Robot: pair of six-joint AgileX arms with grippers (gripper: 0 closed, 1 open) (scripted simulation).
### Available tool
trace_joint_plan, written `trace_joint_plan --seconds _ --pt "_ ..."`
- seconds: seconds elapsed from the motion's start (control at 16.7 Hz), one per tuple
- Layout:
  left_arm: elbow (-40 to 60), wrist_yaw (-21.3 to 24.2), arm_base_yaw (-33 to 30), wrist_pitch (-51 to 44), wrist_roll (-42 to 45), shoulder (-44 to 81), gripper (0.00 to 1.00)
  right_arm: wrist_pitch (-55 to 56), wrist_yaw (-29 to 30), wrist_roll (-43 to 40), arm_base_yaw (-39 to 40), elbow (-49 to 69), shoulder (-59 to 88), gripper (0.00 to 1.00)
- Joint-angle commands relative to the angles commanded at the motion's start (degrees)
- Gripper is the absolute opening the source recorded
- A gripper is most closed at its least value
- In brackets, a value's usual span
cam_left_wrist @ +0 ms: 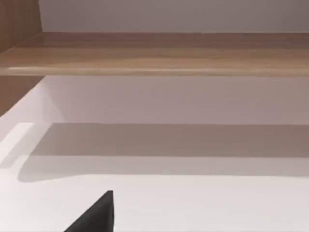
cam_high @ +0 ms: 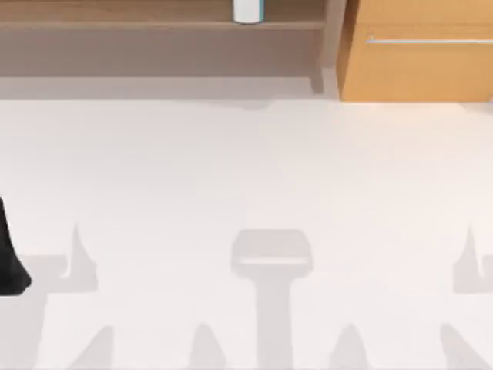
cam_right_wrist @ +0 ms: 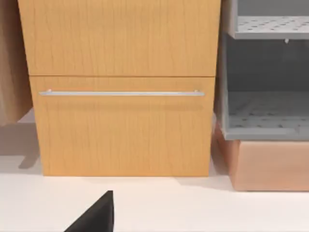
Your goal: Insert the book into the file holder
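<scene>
White object (cam_high: 248, 11) upright on shelf (cam_high: 154, 25) behind table (cam_high: 246, 169), center; cabinet (cam_high: 416, 54) right of shelf; left arm (cam_high: 9, 254) at table's left edge.

1. White desk (cam_high: 246, 177) spreads wide across the top view, soft grey shadows pooling toward six o'clock.
2. Up at twelve o'clock, a long wooden shelf (cam_high: 154, 23) runs along the back.
3. At one o'clock sits an orange-wood cabinet (cam_high: 416, 62), its drawer carrying a slim silver handle (cam_right_wrist: 120, 93).
4. Beside that cabinet, a grey perforated rack (cam_right_wrist: 265, 72) rests on a wooden block (cam_right_wrist: 270, 164).
</scene>
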Motion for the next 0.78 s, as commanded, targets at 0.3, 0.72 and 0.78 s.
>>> trace_joint_plan --seconds 0.3,0.72,0.78 --pt "0.00 0.00 0.00 0.00 0.00 0.00 1.00 1.32 2.46 1.21 2.54 2.80 3.38 1.00" --pt "0.00 0.00 0.00 0.00 0.00 0.00 1.00 9.30 17.64 7.14 17.84 25.94 31.01 1.00" --pt "0.00 0.00 0.00 0.00 0.00 0.00 1.00 10.58 20.16 7.77 20.43 30.92 37.01 1.00"
